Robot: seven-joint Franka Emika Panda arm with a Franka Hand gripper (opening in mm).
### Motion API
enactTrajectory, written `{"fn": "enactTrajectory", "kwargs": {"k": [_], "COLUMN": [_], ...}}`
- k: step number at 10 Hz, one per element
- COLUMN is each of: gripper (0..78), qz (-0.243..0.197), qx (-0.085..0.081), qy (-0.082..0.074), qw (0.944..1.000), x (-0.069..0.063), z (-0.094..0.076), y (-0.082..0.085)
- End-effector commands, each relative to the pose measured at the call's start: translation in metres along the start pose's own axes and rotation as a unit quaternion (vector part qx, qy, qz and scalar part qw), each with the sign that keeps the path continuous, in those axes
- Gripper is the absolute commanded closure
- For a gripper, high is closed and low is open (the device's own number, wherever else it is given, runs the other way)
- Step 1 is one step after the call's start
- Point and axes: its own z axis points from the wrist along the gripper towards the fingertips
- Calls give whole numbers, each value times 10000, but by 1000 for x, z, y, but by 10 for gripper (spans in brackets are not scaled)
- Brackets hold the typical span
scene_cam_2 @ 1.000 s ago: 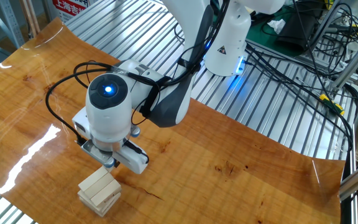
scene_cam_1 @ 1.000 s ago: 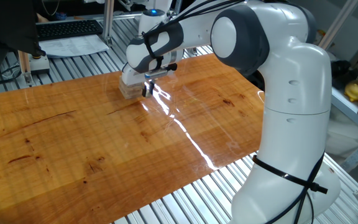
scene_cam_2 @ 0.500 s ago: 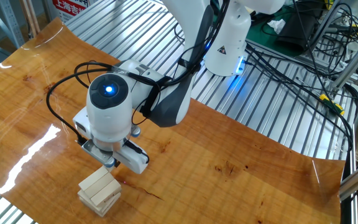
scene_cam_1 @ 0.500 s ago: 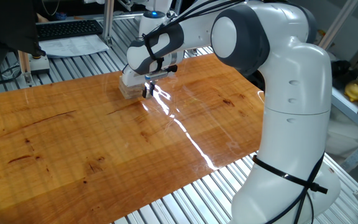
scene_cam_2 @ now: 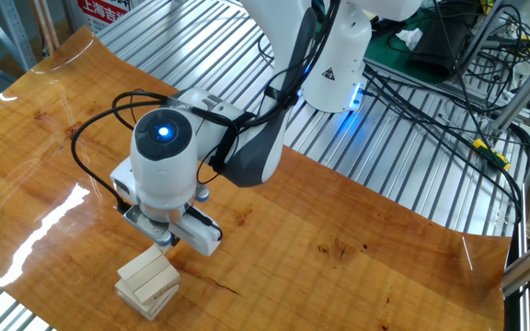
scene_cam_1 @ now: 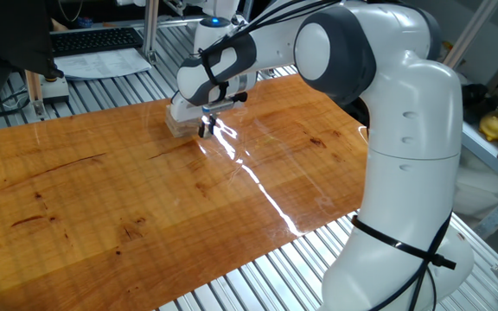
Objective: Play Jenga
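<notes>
The robot arm (scene_cam_1: 405, 130) is glossy white, made of thick rounded segments, with dark grey caps at the joints. A thin black strap goes around its lower column. The wrist housing (scene_cam_2: 164, 156) is a white dome, and a round blue light shines on its top. Black cables run along the upper segments and loop down to the wrist. Under the wrist sits a flat white block with dark parts, which carries the claw (scene_cam_2: 166, 242). The white base (scene_cam_2: 336, 64) has a small black triangle mark and a blue glow at its foot.
</notes>
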Motion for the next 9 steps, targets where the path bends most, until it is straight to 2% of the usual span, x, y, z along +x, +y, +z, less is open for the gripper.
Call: {"fn": "enactTrajectory", "kwargs": {"k": [1,9], "gripper": [764,764], "qz": [29,85], "qx": [6,6], "qy": [-11,16], "qw": [10000,10000], "x": [4,16], "z": [-1,2], "y": [0,1]}}
